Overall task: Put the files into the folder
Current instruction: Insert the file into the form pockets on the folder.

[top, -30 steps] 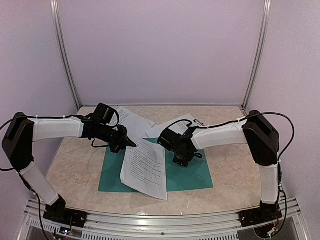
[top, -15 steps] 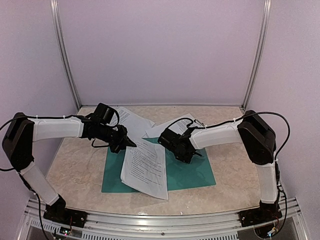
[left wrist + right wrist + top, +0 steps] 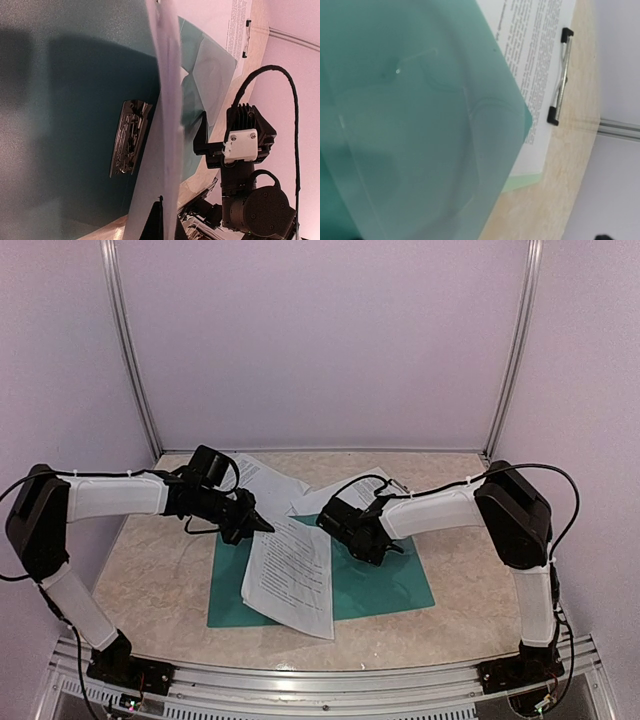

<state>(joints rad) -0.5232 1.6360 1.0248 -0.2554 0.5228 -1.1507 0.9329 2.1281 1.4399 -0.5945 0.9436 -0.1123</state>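
Note:
The dark teal folder [image 3: 385,588] lies open on the table, with its silver clip [image 3: 129,138] showing in the left wrist view. One printed sheet of the files [image 3: 291,575] hangs slanted over the folder's left half. My left gripper [image 3: 262,526] is shut on that sheet's far edge, and in its own view the sheet [image 3: 167,100] runs edge-on out of the gripper [image 3: 162,212]. My right gripper [image 3: 388,545] sits low over the folder's right half, its jaws wide. Its own fingers are hidden in the right wrist view, which the teal folder [image 3: 410,125] fills.
More printed sheets [image 3: 268,480] lie at the back of the table. A pale mint clipboard [image 3: 520,177] with a printed sheet and a metal clip [image 3: 559,75] lies behind the folder, under the right arm. Lilac walls close in on three sides.
The right gripper has turned and shifted right and a little back. The folder has slid slightly right under it. The left gripper and its sheet have stayed put.

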